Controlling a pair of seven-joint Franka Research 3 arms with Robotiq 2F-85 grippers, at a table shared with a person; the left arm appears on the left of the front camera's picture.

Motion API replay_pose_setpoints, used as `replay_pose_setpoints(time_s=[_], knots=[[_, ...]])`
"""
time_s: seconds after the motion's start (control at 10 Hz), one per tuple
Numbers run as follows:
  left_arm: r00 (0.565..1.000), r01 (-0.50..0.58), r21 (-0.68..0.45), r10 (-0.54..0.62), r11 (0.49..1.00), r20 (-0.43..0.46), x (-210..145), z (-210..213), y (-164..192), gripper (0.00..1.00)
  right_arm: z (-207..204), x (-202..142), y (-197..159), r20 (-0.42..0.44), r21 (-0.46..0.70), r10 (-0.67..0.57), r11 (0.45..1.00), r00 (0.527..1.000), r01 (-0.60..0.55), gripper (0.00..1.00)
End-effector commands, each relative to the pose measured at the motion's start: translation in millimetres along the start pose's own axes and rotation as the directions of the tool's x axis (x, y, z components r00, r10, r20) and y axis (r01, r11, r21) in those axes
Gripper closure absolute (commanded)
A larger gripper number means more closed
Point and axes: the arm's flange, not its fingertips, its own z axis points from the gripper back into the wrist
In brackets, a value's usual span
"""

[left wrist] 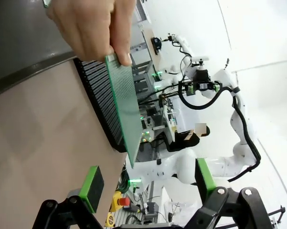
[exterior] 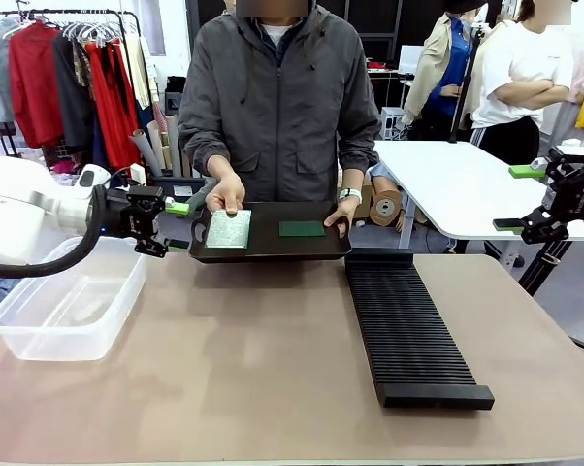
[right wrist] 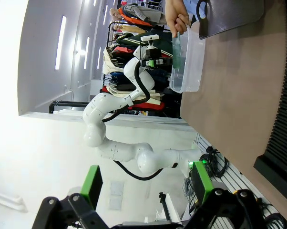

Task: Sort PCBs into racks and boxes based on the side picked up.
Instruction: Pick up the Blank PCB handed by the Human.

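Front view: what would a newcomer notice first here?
The person's hand holds a pale PCB over the left end of the black tray, just in front of the open left gripper. A dark green PCB lies on the tray; the long black rack stretches toward the camera right of centre, and the clear box sits at the left.

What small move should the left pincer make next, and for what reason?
Probably ease the left pincer forward until the PCB sits between its fingers. The person's hand holds that board up just ahead of it, the jaws stand open, and the board's edge faces them.
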Motion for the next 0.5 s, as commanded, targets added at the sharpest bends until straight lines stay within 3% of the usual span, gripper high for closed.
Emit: replay_pose_setpoints(time_s=[0.0,0.4], knots=[[0.999,-0.038,-0.068,0.039,0.997,0.023,10,-11,4,0.0,1,-1,1,-0.005,0.001,0.004,1.0,1.0,-0.004,0.0],[0.997,-0.058,-0.139,0.064,0.989,0.045,20,-41,20,0.0,1,-1,1,-0.005,0.001,0.004,1.0,1.0,-0.004,0.0]])
